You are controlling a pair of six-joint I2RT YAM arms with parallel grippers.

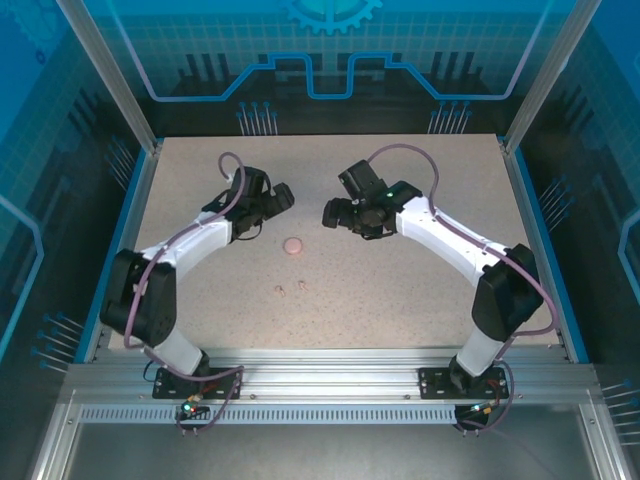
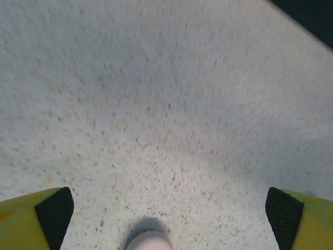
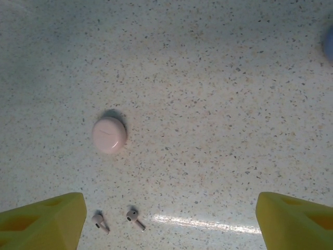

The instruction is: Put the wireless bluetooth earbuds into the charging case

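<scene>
A round pale pink charging case lies on the speckled table between the two arms, and its lid looks shut. Two pale pink stemmed earbuds lie side by side nearer the front edge. The right wrist view has the case at centre left and the earbuds low, beside its left finger. My right gripper hangs open above them, holding nothing. My left gripper is wide open and empty, with the case's rim at the bottom edge between its black pads.
A bluish rounded thing is cut off by the right edge of the right wrist view. Both arms reach inward over the table's far half, the left gripper and right gripper facing each other. Blue-edged walls bound the table.
</scene>
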